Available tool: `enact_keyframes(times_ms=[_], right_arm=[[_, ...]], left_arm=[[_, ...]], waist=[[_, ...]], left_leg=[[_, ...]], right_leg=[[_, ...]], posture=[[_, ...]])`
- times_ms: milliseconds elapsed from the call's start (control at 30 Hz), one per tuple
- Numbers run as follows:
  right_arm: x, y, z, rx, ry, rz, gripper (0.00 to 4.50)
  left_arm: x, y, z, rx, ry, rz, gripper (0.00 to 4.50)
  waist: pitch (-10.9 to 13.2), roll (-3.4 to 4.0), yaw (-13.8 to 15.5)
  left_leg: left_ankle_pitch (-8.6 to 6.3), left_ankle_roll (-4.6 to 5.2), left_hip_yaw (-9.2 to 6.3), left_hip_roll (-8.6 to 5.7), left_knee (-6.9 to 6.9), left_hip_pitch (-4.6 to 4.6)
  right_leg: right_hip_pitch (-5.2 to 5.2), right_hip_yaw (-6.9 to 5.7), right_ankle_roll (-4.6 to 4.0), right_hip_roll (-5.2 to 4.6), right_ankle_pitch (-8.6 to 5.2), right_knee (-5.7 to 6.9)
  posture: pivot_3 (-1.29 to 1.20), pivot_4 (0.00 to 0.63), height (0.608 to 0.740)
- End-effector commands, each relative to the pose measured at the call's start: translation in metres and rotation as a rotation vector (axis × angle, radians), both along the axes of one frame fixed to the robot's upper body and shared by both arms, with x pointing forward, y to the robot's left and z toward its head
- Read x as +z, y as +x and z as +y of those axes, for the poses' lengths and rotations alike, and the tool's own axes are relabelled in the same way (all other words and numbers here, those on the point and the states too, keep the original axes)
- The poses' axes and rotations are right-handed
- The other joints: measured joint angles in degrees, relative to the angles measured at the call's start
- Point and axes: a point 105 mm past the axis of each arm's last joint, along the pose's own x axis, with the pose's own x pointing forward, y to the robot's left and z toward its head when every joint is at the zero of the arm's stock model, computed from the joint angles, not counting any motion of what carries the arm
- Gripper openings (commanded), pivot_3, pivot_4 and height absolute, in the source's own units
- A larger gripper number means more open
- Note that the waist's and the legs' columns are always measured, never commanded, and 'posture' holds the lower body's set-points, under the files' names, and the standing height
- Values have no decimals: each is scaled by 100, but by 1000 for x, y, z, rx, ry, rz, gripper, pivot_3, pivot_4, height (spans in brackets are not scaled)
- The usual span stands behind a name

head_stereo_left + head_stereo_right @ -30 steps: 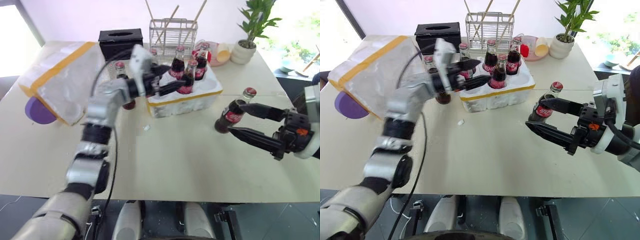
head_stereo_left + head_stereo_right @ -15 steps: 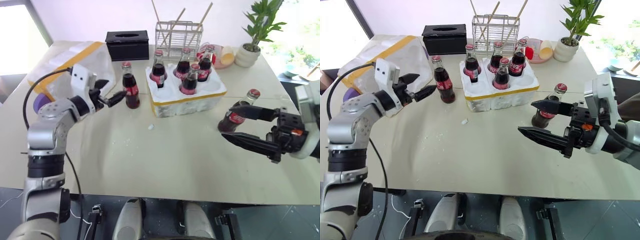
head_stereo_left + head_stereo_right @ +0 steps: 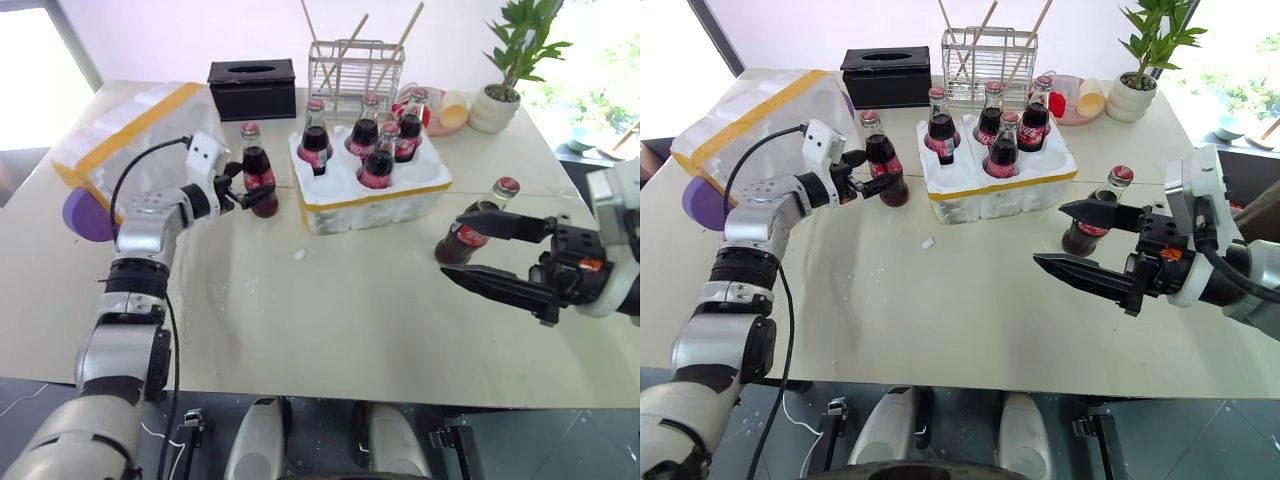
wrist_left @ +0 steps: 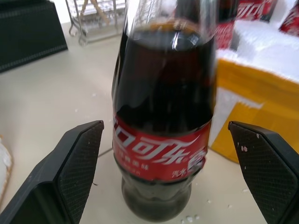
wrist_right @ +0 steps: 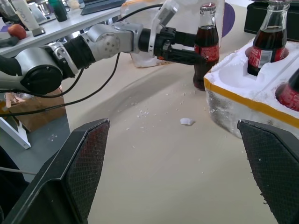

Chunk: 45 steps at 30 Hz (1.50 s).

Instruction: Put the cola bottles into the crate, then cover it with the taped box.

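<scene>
With four bottles in the crate (image 3: 375, 195), we have our left gripper (image 3: 243, 192) spread wide around an upright bottle (image 3: 259, 172) left of the crate; our right gripper (image 3: 480, 252), also spread, hovers empty over the table.

Cream table in a bright room, cluttered along its far edge

A cream tabletop (image 3: 330, 300) is lit evenly by strong daylight; a bright window (image 3: 30, 80) with a dark frame is seen beyond the far left corner, and sunlit greenery is glimpsed at the far right. A plain pale wall (image 3: 200, 30) is set behind the table. Along the far edge a black tissue box (image 3: 253, 87), a wire rack (image 3: 352, 68) holding wooden sticks, a pink plate (image 3: 436, 113) and a potted plant (image 3: 503, 70) in a white pot are lined up. White crumbs (image 3: 300, 254) are scattered on the surface. A dark floor is seen below the near edge.
</scene>
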Motion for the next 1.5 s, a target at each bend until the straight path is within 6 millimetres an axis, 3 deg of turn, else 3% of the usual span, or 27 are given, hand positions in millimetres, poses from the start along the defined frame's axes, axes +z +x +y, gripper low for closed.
enact_keyframes(times_ms=[33,100,233,400,467,600,700,867,1133,1267,1367,1400,1500], right_arm=[[8,-3,0,-5,16,-53,4500],[7,-3,0,-7,23,-51,4500],[5,-4,-2,-26,33,-47,4500],[0,-6,-4,-48,39,-36,4500],[-1,-6,-5,-56,40,-34,4500],[-1,-4,-7,-78,49,-34,4500],[-2,-3,-7,-83,50,-38,4500],[-3,-2,-6,-96,54,-43,4500],[-8,-3,-11,-146,62,-41,4500],[-13,1,-12,-165,62,-38,4500],[-17,8,-17,-217,46,-47,4500],[-18,12,-22,-253,36,-50,4500],[-23,17,-33,-329,23,-44,4500]], left_arm=[[15,5,-2,-10,10,-64,3676],[18,3,-2,-32,9,-70,2771],[29,-24,1,-177,-32,-50,2757],[57,-92,-4,-508,-123,60,2757],[69,-105,-7,-566,-154,81,2757],[111,-79,-25,-520,-284,-28,2757],[122,-51,-40,-433,-305,-94,2757],[112,-27,-66,-412,-243,-123,2757],[60,-13,-81,-410,41,-107,2757],[40,-7,-91,-373,63,-79,2757],[30,-7,-97,-368,70,-77,4245],[34,-8,-95,-366,54,-91,4473],[55,-14,-83,-376,-13,-130,4473]], waist=[[0,0,0],[0,0,-1],[1,0,-31],[10,-7,-92],[11,-10,-54],[12,-13,53],[10,-15,22],[10,-14,-41],[15,-19,-33],[14,-17,-15],[12,-16,-1],[12,-16,-1],[12,-16,-16]], left_leg=[[0,0,0,0,0,-2],[0,0,0,0,0,-3],[0,0,0,1,-2,-5],[0,0,-4,5,-7,-10],[2,-3,-9,6,-5,-12],[8,-10,-12,0,15,-10],[13,-7,-12,-6,27,-12],[11,-2,-4,-7,0,-5],[11,-1,-10,-1,-10,-13],[11,-1,-9,-1,-3,-12],[11,-1,-10,-1,0,-13],[11,-1,-10,-2,1,-10],[11,-1,-9,-2,1,-10]], right_leg=[[-1,0,0,0,0,-1],[-1,0,1,0,0,-1],[-9,0,2,0,1,6],[-22,-2,1,0,0,21],[-22,-4,0,1,0,26],[-6,-4,-23,0,-13,19],[7,0,-24,0,-11,10],[-6,4,1,1,2,17],[-23,1,1,10,2,24],[-20,4,0,8,1,22],[-19,4,0,8,1,23],[-14,4,0,7,1,22],[-15,4,0,7,1,22]], posture=[[0,150,740],[0,150,740],[0,150,740],[0,150,740],[0,150,740],[0,150,740],[0,150,740],[0,150,740],[0,150,740],[0,150,740],[0,150,740],[0,150,740],[0,150,740]])
